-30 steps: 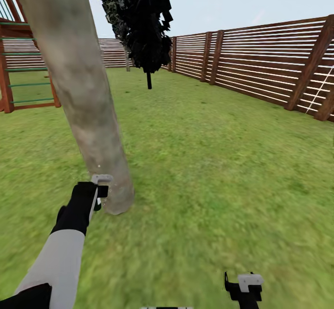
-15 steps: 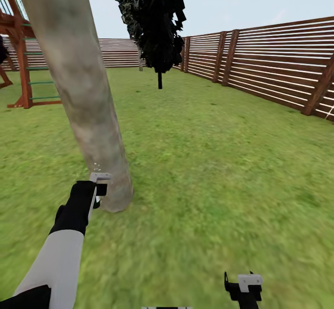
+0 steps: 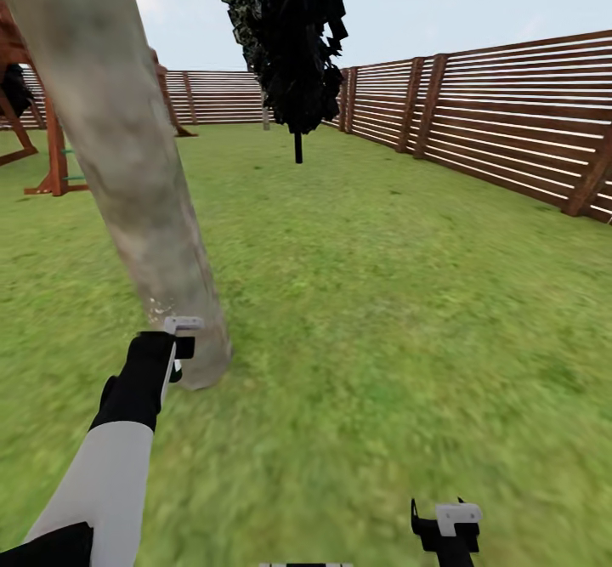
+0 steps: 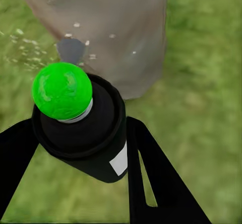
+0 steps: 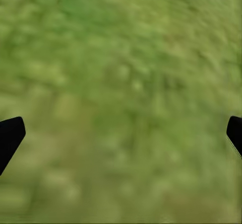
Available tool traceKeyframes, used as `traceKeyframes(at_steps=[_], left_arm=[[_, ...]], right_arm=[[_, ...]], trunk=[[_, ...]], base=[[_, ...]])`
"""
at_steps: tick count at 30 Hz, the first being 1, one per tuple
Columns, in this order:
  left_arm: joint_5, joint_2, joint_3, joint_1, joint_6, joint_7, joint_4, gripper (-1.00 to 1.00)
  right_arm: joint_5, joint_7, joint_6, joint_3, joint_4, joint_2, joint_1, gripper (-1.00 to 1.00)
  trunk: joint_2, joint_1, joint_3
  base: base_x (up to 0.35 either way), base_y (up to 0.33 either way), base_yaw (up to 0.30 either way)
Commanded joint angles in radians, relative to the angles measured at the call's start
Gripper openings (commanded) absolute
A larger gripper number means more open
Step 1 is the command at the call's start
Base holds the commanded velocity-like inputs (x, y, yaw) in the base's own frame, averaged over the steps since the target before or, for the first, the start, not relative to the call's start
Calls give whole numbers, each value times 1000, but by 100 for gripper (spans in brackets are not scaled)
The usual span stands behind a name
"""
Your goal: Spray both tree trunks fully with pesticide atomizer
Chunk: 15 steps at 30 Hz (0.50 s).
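Atomizer (image 4: pixel 83 133), clamped in left claw (image 4: pixel 75 148), points lengthwise at trunk (image 3: pixel 127 167); right claw (image 5: pixel 121 133) gapes empty.

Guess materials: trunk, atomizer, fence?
Tree trunk: bark-like, matte, mottled grey-brown and beige, oddly smooth for bark.
Pesticide atomizer, held in the left gripper: probably plastic, with a dark matte body and a glossy green cap.
Fence: looks like stained wood, brown horizontal slats on thicker posts.

Trunk (image 3: pixel 127 167) top cut off by head view edge. Right end effector (image 3: pixel 448 526) partly cropped at btm edge. Grass (image 5: pixel 121 83) blurred in right wrist view. Atomizer (image 3: pixel 187 349) too small to resolve in head view.
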Motion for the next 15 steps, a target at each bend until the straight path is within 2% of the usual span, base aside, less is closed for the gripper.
traceKeyframes(at_steps=[1,7,12,15], left_arm=[[0,1,3,0,0,1,-1,-100],[-2,1,5,0,0,5,0,-100],[-3,2,5,0,0,6,1,-100],[-2,3,5,0,0,28,1,-100]], right_arm=[[0,0,0,0,0,0,0,100],[0,0,0,0,0,0,0,100],[0,0,0,0,0,-1,0,100],[0,0,0,0,0,-2,0,100]], trunk=[[0,0,0],[0,0,0],[0,0,0],[0,0,0]], base=[[0,-276,277],[56,-274,256],[160,-261,25],[164,-260,1]])
